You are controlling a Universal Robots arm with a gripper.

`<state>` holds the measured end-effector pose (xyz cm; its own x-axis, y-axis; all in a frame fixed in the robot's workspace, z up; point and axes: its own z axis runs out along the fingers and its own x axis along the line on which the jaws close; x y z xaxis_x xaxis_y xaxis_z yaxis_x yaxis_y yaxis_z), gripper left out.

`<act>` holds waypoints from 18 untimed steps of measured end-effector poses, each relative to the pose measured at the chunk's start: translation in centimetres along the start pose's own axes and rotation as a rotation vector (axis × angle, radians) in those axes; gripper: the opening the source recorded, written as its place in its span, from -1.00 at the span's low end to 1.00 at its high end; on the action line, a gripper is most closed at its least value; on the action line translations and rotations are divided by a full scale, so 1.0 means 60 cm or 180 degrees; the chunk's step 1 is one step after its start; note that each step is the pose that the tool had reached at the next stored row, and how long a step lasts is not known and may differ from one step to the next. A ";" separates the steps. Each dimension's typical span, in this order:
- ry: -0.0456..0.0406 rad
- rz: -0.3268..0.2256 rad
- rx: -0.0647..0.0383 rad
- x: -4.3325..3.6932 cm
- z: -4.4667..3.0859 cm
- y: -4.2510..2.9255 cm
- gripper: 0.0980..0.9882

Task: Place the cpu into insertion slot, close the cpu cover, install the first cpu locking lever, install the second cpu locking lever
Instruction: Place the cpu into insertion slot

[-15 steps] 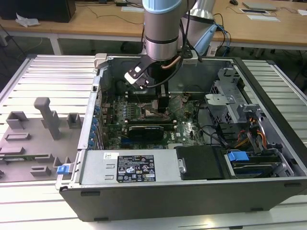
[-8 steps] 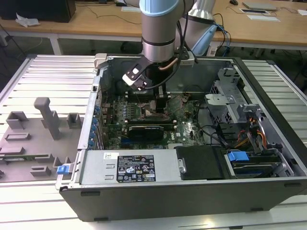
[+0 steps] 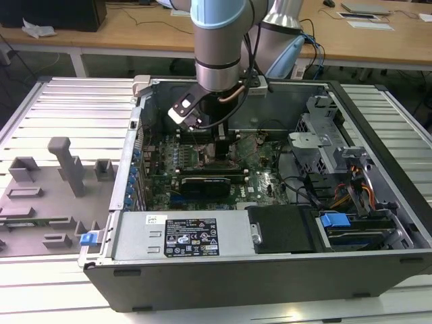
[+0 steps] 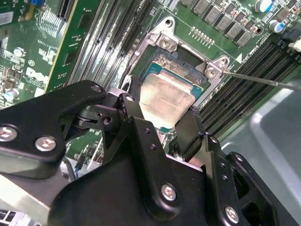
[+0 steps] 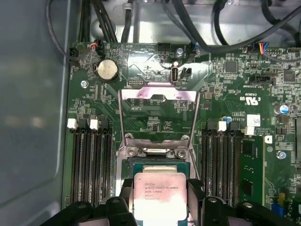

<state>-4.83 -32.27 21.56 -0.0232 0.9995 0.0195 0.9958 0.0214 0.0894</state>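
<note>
- Fingers (image 4: 128, 101) of the gripper (image 4: 163, 98) clamp two opposite edges of the cpu (image 4: 165, 93), one black pad on each side, with the chip's silver top bare between them.
- Directly under the chip lies the insertion slot (image 4: 187, 55). In both wrist views the chip's edges look parallel to the socket's, so the line that counts appears to run straight down from the pads, not sideways.
- Whether the cpu rests in the socket or hangs just above it cannot be told.
- Beyond the socket's hinge side, the cpu cover (image 5: 136, 95) stands open, clear of the chip.
- Memory slots (image 5: 89, 160) flank the socket on both sides.
- Seen in the exterior view, the arm (image 3: 219, 47) reaches down into the open computer case (image 3: 270, 277).
</note>
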 end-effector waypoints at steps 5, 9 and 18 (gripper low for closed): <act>-0.0001 0.0001 0.0001 0.000 0.011 -0.003 0.00; -0.0004 0.0049 -0.0001 0.000 0.015 -0.004 0.00; -0.0009 0.0104 -0.0002 0.006 0.025 -0.004 0.00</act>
<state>-4.96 -31.89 20.03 0.0095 0.9998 0.0195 0.9959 -0.0112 0.0894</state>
